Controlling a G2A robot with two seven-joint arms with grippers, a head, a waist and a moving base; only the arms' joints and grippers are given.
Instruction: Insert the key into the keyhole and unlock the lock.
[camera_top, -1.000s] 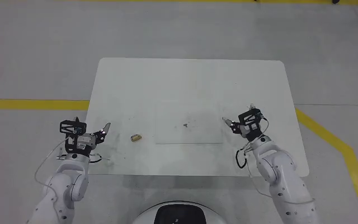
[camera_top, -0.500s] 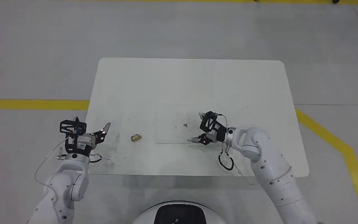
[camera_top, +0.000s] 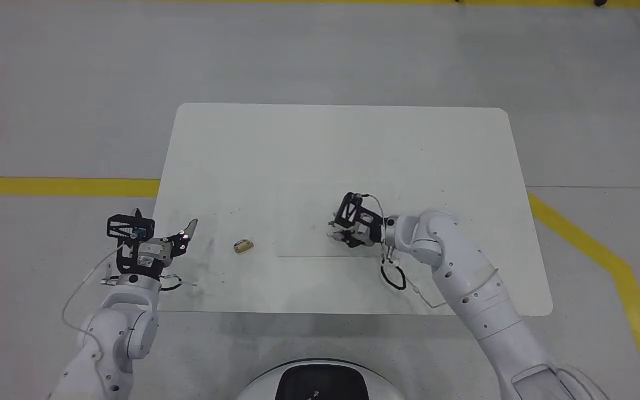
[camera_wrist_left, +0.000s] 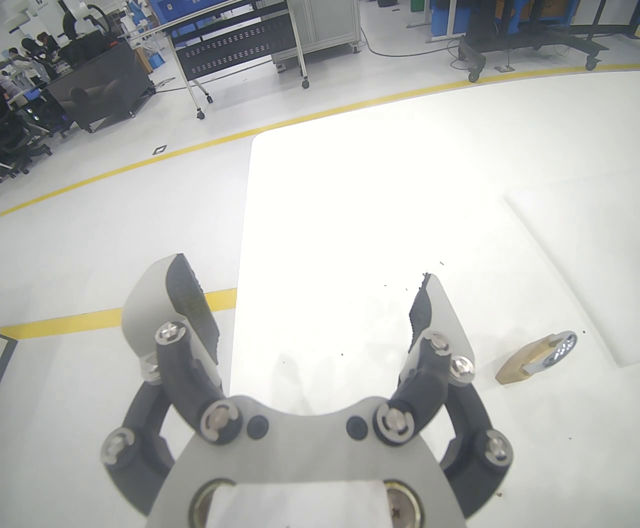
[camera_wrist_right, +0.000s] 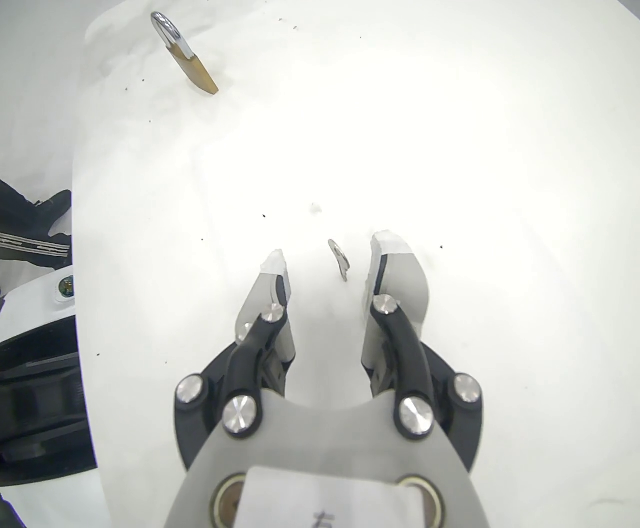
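Right end effector (camera_wrist_right: 332, 255) sits low over the worktop (camera_top: 300, 150), about midway along the near edge and a little in from it. Its jaws are open, and the key (camera_wrist_right: 340, 261) lies flat on the worktop between them, not clamped. Brass with a silver shackle, the lock (camera_top: 242, 245) lies on its side toward the near left corner, well apart from the key. Left end effector (camera_wrist_left: 303, 287) hangs open and empty at the left edge, near the lock.

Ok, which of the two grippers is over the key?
The right gripper, open, with the key lying on the table between its fingers. The left gripper, also open, sits at the table's edge, nearer the padlock.
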